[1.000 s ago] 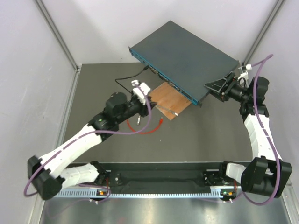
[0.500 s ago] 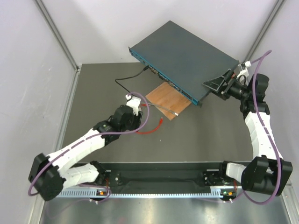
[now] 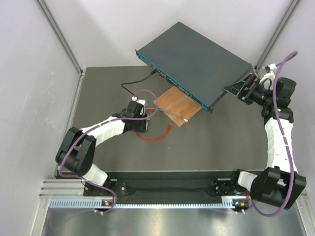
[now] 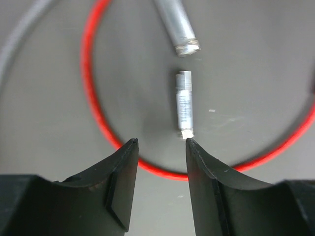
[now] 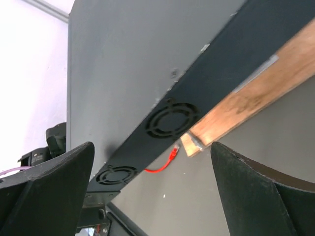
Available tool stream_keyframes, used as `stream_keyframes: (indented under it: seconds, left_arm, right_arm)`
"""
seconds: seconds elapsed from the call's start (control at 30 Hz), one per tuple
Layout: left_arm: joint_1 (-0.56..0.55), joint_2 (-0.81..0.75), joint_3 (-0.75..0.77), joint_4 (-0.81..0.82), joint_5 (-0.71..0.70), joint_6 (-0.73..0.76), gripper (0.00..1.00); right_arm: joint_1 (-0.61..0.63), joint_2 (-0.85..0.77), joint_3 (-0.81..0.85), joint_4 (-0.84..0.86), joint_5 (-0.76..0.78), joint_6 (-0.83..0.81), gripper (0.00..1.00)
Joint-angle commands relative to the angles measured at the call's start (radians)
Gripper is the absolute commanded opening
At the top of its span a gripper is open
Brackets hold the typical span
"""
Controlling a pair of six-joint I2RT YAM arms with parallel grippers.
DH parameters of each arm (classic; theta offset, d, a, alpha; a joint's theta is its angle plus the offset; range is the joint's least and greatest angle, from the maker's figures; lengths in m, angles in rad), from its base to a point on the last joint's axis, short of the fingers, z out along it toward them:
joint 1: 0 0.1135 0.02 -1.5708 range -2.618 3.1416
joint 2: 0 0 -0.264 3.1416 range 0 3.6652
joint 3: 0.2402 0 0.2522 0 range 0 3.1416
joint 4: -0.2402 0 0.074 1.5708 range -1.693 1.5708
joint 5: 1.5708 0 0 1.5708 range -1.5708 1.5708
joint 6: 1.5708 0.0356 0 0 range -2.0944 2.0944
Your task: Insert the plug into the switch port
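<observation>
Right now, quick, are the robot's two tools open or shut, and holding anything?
Left tool: open, empty, above the thin red cable loop.
Right tool: open wide, empty, beside the wide flat dark blue-grey box.

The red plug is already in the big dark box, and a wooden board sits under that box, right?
No. The top view shows the red plug lying on the table, outside the box. The wooden board is under it.

From above, the switch ports (image 3: 173,81) on the front face of the box (image 3: 197,59) are too small to tell apart, and the plug (image 3: 169,129) is only a red speck. The left wrist view cuts the red cable (image 4: 92,101) off at its top and right edges and blurs a grey cable (image 4: 22,29) at upper left. The right wrist view crops the box and hides its port face.
</observation>
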Motion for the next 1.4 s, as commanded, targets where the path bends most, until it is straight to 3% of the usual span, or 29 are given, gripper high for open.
stream_keyframes:
  seconds: [0.0, 0.3, 0.53, 0.7, 0.83, 0.93, 1.03, 1.23, 1.37]
  left_arm:
    - [0.000, 0.010, 0.050, 0.092, 0.120, -0.035, 0.49]
    - [0.000, 0.133, 0.089, 0.069, 0.090, -0.055, 0.43]
    - [0.001, 0.173, 0.110, 0.009, 0.024, -0.038, 0.18]
    - [0.001, 0.054, 0.092, -0.069, 0.019, -0.021, 0.03]
    - [0.000, -0.114, 0.070, -0.140, 0.128, 0.018, 0.00]
    - [-0.002, -0.266, 0.066, -0.173, 0.258, 0.092, 0.00]
    - [-0.023, -0.401, 0.084, -0.192, 0.291, 0.196, 0.00]
    - [-0.126, -0.513, 0.183, -0.193, 0.132, 0.497, 0.00]
    - [-0.170, -0.533, 0.248, -0.115, 0.045, 0.781, 0.00]
  right_arm:
    - [-0.043, -0.029, 0.061, -0.016, -0.035, -0.051, 1.00]
    - [-0.076, -0.021, 0.077, -0.019, -0.070, -0.054, 1.00]
    - [-0.085, -0.024, 0.109, -0.027, -0.075, -0.062, 1.00]
    - [-0.096, -0.030, 0.165, -0.071, -0.036, -0.115, 0.99]
    - [-0.103, -0.039, 0.218, -0.111, 0.008, -0.154, 1.00]
    - [-0.105, -0.042, 0.248, -0.113, 0.020, -0.160, 1.00]
    - [-0.105, -0.050, 0.268, -0.052, -0.012, -0.108, 1.00]
    - [-0.035, -0.041, 0.278, 0.143, -0.087, 0.061, 0.98]
    - [0.181, -0.024, 0.305, 0.136, -0.053, -0.006, 0.94]
